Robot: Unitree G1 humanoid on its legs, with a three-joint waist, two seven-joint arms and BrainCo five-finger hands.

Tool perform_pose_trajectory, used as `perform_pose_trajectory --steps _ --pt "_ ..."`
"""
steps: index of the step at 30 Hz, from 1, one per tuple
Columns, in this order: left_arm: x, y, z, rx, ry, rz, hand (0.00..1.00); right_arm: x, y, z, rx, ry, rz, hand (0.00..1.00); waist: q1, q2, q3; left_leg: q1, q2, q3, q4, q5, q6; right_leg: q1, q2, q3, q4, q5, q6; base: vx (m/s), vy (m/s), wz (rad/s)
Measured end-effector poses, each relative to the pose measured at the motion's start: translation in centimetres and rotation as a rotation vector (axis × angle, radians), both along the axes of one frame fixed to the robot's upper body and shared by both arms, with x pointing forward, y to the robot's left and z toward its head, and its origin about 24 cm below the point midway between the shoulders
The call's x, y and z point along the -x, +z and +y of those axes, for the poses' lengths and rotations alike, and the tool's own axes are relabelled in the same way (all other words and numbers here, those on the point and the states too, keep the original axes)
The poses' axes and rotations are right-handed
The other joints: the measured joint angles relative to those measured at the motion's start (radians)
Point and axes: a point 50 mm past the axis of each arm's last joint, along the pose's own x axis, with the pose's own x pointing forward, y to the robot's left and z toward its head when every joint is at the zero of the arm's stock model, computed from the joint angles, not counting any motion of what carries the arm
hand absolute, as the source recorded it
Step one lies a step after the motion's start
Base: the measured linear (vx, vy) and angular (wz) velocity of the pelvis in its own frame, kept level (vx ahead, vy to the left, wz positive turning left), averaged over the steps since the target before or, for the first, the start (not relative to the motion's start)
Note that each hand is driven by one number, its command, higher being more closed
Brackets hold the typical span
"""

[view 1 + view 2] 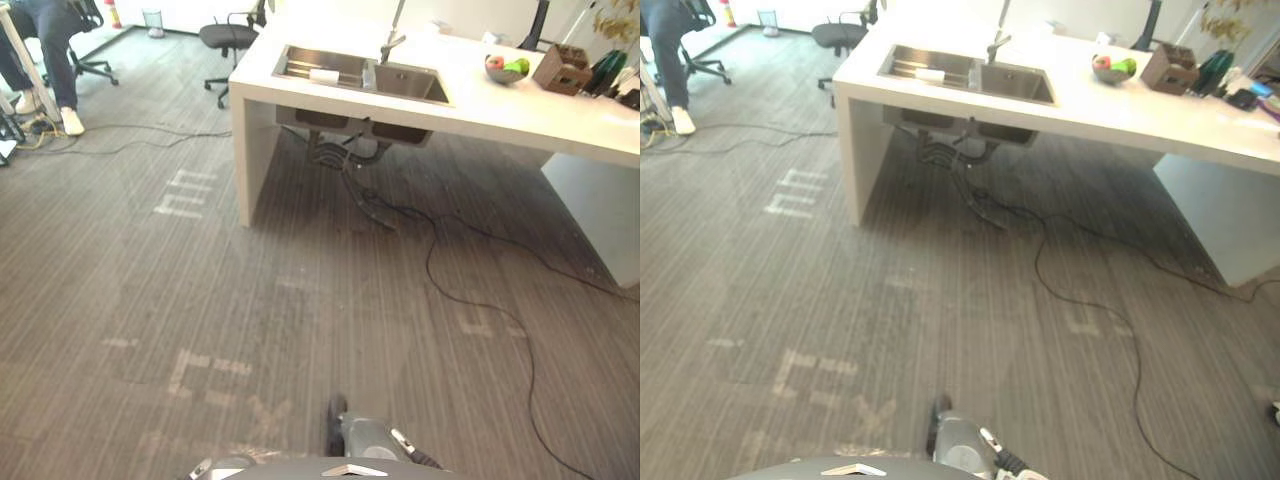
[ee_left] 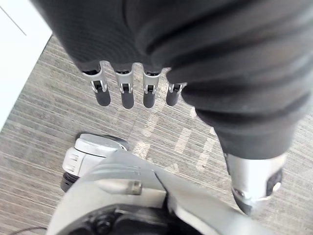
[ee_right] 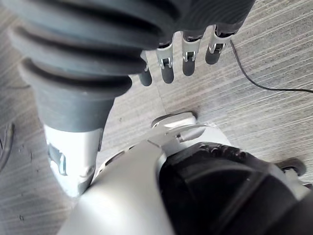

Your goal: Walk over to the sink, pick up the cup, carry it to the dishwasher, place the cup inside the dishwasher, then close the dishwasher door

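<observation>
Hanging straight-fingered and empty over the floor point(image 1: 200, 300), the left robot hand point(image 2: 127, 93) and right robot hand point(image 3: 167, 66) are equally far from the sink point(image 1: 410, 85) ahead at the surface's point(image 1: 520, 110) left end, where the likely cup point(image 1: 323, 75) lies in the left basin.

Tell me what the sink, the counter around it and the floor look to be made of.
Sink: brushed stainless steel, by its grey metallic sheen. Counter: smooth white slab, probably solid surface or laminate; which one is unclear. Floor: likely low-pile grey carpet, by its fine ribbed lines.
</observation>
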Motion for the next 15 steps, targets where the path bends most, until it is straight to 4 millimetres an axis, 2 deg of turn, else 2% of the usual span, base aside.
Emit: perform_pose_trajectory --steps 2,3,4,5,6,7,8,9,10,11,12,14,15 --pt "0.0 0.0 0.0 0.001 0.022 -0.002 0.00 0.8 -0.1 0.1 -0.009 -0.019 0.011 0.00 -0.004 -0.001 -0.001 0.045 0.017 -0.019 0.028 -0.067 -0.016 0.003 -0.024 -0.008 0.083 -0.017 -0.010 0.53 -0.457 0.31" --pt "0.3 -0.2 -0.8 0.020 0.029 0.003 0.00 2.0 -0.1 -0.6 0.001 -0.053 0.033 0.00 -0.012 0.017 -0.017 0.099 0.067 -0.027 0.030 -0.111 -0.012 -0.030 -0.005 -0.038 0.232 -0.007 -0.020 0.69 -0.535 0.27" --pt "0.4 -0.2 -1.3 0.026 0.033 0.002 0.00 2.0 0.0 -1.2 0.014 -0.061 0.034 0.00 -0.010 0.043 -0.024 0.103 0.085 -0.048 0.082 -0.110 -0.018 -0.053 0.015 -0.044 0.315 -0.081 -0.049 0.62 -0.415 0.05" --pt "0.3 -0.2 -1.3 0.023 0.034 -0.002 0.00 2.0 0.0 -1.5 0.019 -0.071 0.034 0.00 -0.008 0.055 -0.030 0.082 0.089 -0.053 0.146 -0.105 -0.016 -0.064 0.028 -0.044 0.351 -0.118 -0.061 0.65 -0.434 -0.25" --pt "0.3 -0.3 -1.8 0.029 0.039 -0.001 0.00 1.9 0.1 -1.7 0.019 -0.080 0.043 0.00 -0.013 0.066 -0.037 0.030 0.098 -0.059 0.270 -0.061 -0.017 -0.060 0.048 -0.046 0.389 -0.170 -0.075 0.65 -0.446 -0.29" --pt "0.7 -0.3 -1.8 0.025 0.046 0.009 0.00 2.1 0.1 -2.0 0.019 -0.094 0.054 0.00 -0.022 0.083 -0.049 -0.013 0.111 -0.077 0.387 0.021 -0.010 -0.026 0.072 -0.059 0.384 -0.199 -0.095 0.75 -0.491 -0.21" --pt "0.7 -0.4 -1.9 0.026 0.045 0.011 0.00 2.2 0.1 -2.1 0.019 -0.097 0.061 0.00 -0.030 0.088 -0.052 -0.039 0.118 -0.082 0.457 0.081 -0.011 0.000 0.086 -0.063 0.370 -0.212 -0.101 0.58 -0.298 -0.12" --pt "0.7 -0.4 -2.0 0.015 0.035 0.012 0.00 2.3 0.1 -2.2 0.022 -0.095 0.064 0.00 -0.036 0.098 -0.057 -0.108 0.138 -0.079 0.612 0.237 -0.021 0.068 0.117 -0.065 0.310 -0.225 -0.113 0.68 -0.297 -0.08" --pt "0.5 -0.3 -2.1 0.005 0.026 -0.006 0.00 2.1 0.2 -2.3 0.027 -0.084 0.062 0.00 -0.030 0.105 -0.057 -0.196 0.172 -0.033 0.820 0.227 -0.008 0.160 0.155 -0.063 0.223 -0.226 -0.132 0.55 -0.213 -0.10" --pt "0.3 -0.3 -2.0 -0.004 0.028 -0.022 0.00 2.2 0.1 -2.3 0.028 -0.082 0.068 0.00 -0.026 0.103 -0.054 -0.234 0.181 -0.010 0.903 0.202 0.003 0.210 0.170 -0.061 0.175 -0.220 -0.137 0.56 -0.171 -0.15" --pt "-0.7 0.1 -1.5 -0.038 0.022 -0.084 0.00 2.3 0.0 -1.8 0.019 -0.060 0.083 0.00 -0.009 0.080 -0.044 -0.308 0.159 0.036 1.013 0.137 0.004 0.338 0.181 -0.057 0.063 -0.196 -0.136 0.54 -0.130 -0.17" --pt "-1.6 0.4 -1.2 -0.076 0.008 -0.143 0.00 2.0 -0.1 -1.5 0.010 -0.040 0.092 0.00 0.011 0.062 -0.038 -0.396 0.110 0.079 0.995 0.079 0.006 0.427 0.180 -0.043 -0.020 -0.184 -0.129 0.52 -0.077 -0.27" --pt "-2.5 0.8 -1.1 -0.105 -0.015 -0.199 0.00 0.9 0.1 -1.5 0.005 -0.036 0.077 0.00 0.027 0.056 -0.018 -0.459 0.077 0.138 0.921 0.031 0.019 0.484 0.170 -0.023 -0.056 -0.180 -0.124 0.41 0.005 -0.39"
